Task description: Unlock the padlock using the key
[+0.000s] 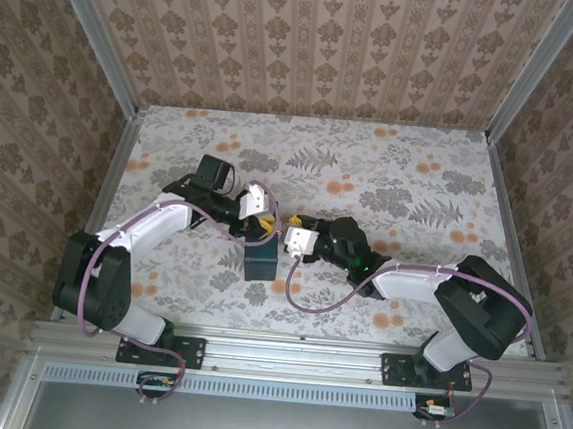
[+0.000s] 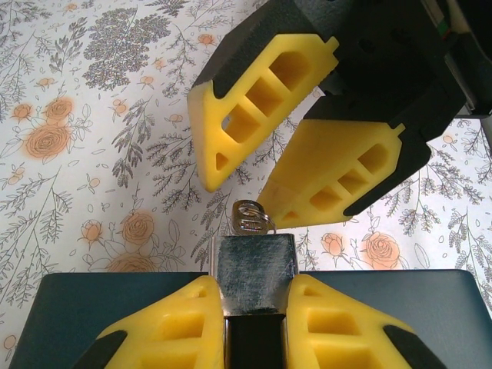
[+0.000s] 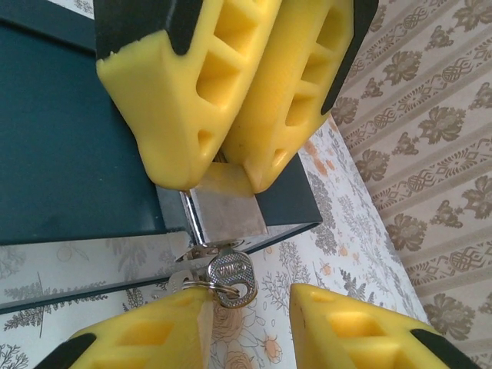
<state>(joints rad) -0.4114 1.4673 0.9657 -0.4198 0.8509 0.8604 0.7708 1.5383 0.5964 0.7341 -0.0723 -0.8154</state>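
My left gripper (image 2: 254, 283) is shut on the padlock (image 2: 254, 265), a small silver metal block pinched by its sides between the yellow fingers. The key (image 2: 250, 217) sits in the padlock's far end, its silver head and ring sticking out. My right gripper (image 3: 250, 304) is open around the key (image 3: 232, 275): the key's ring touches one finger (image 3: 154, 330), and a gap separates it from the other finger (image 3: 354, 330). From above, both grippers meet nose to nose, left gripper (image 1: 263, 227) and right gripper (image 1: 286, 243), over the table's middle.
A dark teal block (image 1: 260, 263) lies under the two grippers, right behind the padlock (image 3: 227, 211). The floral table (image 1: 409, 185) is walled at the back and sides, with a metal rail along the near edge.
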